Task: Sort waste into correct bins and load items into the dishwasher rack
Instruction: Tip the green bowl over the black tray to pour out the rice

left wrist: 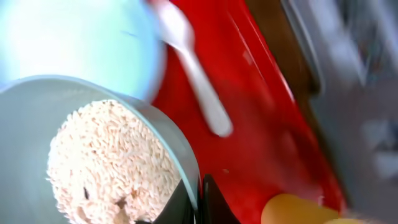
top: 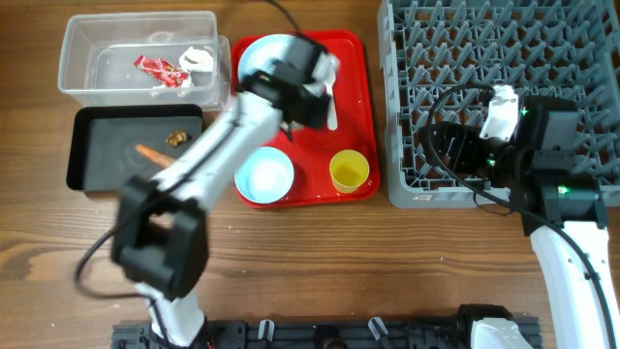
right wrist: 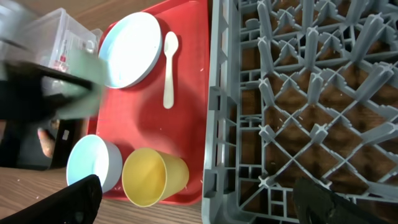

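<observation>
Bench: wood, matt, grain visible. Red tray: plastic, glossy, w/ reflections. Rack: grey moulded plastic, matt. Tub: clear plastic, smooth, a bit cloudy. Black tray: plastic, dull sheen. Plate, blue bowl, green bowl: smooth, satin finish. Cup: yellow plastic, smooth. Spoon: white plastic, smooth. Rice: rough, grainy, matt. Wrapper: crinkled red/white film. Tissue: white paper, crumpled.
</observation>
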You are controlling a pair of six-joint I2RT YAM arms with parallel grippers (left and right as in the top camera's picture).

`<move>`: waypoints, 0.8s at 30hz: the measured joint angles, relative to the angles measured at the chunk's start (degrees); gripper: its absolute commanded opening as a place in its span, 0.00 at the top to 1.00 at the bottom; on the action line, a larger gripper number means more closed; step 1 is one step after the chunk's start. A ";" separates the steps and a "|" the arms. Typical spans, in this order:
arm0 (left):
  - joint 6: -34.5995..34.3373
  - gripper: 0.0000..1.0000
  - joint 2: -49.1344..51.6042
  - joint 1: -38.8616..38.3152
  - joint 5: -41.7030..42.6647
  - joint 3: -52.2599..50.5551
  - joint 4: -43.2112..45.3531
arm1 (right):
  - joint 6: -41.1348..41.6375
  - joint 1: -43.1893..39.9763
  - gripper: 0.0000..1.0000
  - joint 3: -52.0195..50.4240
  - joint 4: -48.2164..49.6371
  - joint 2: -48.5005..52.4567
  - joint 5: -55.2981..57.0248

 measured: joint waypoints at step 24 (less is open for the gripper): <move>1.88 0.96 -4.79 66.64 58.38 -23.93 6.08 | 0.07 0.00 0.00 0.00 1.07 0.00 0.00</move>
